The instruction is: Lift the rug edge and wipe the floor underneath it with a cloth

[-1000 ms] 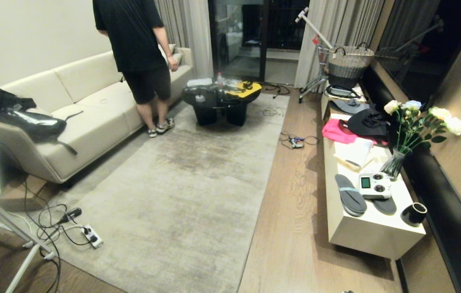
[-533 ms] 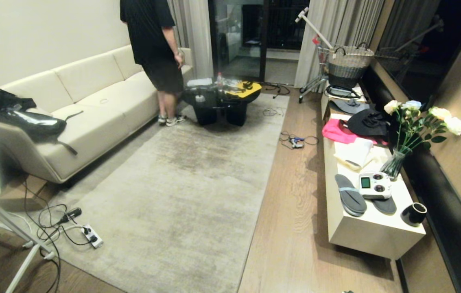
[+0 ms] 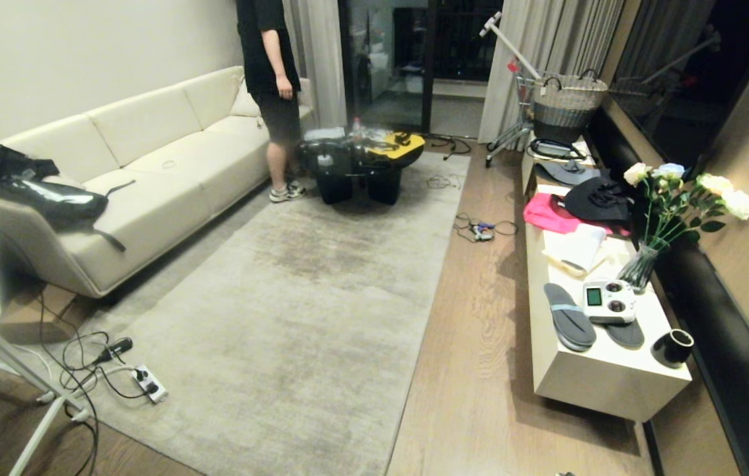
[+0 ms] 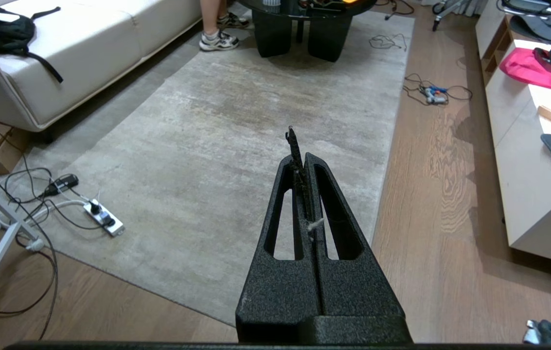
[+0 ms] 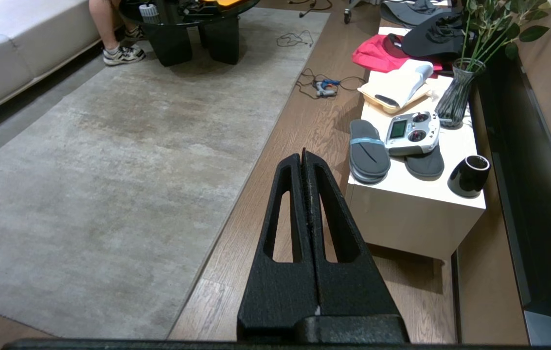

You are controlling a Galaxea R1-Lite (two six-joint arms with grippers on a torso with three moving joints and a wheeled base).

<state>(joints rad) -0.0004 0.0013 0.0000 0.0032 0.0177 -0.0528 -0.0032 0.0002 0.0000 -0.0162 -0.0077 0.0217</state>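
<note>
Standing person (image 3: 273, 86) beside black table (image 3: 359, 165) on rug | cable tangle (image 3: 480, 229) on floor (image 3: 473, 370) | both jaws pressed together, empty

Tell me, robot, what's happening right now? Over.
Left tool shut, right tool shut, both empty. Rug edge flat, floor unwiped. Cables near edge, person by sofa.

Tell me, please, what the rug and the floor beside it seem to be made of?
The rug looks like short-pile woven textile, matte pale grey-beige with mottled darker patches. The floor looks like wood or wood-look planks: light brown, dark grain lines, plank seams and a slight sheen. Real wood or laminate cannot be told.
</note>
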